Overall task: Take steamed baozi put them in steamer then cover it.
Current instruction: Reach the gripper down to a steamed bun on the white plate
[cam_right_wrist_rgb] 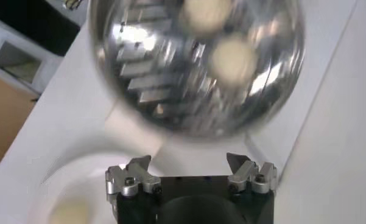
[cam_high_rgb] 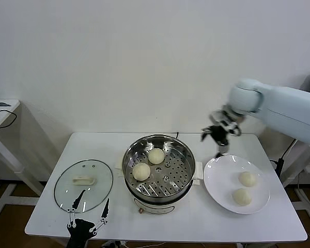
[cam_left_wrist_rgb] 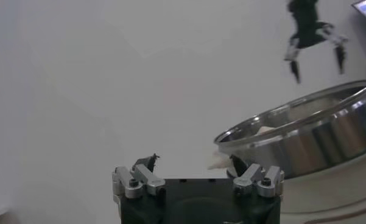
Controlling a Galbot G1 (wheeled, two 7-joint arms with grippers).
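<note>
The white table (cam_high_rgb: 165, 227) carried everything, and the steamer (cam_high_rgb: 158, 170) sat at its middle with no lid, presumably left uncovered so buns could go in from above; it lay below and to the left of the right gripper's jaws. On its perforated tray rested 2 steamed baozi (cam_high_rgb: 149, 164), touching neither each other nor the wall. The white plate (cam_high_rgb: 217, 188) stood just beside the steamer, almost directly under the right jaws, and bore the other 2 baozi (cam_high_rgb: 244, 187), so the loading looked half done. The glass cover (cam_high_rgb: 83, 185) lay flat on the table well apart from the right jaws and just ahead of the left ones, its cream handle up, probably parked there until the last bun was in. The right gripper (cam_high_rgb: 220, 136) hung in the air above the gap between steamer and plate, its jaws spread wide and holding nothing, touching nothing; that pose suited a descent to the plate for the next bun. The left gripper (cam_high_rgb: 88, 211) waited raised at the table's near edge by the cover, jaws likewise fully apart and empty.
</note>
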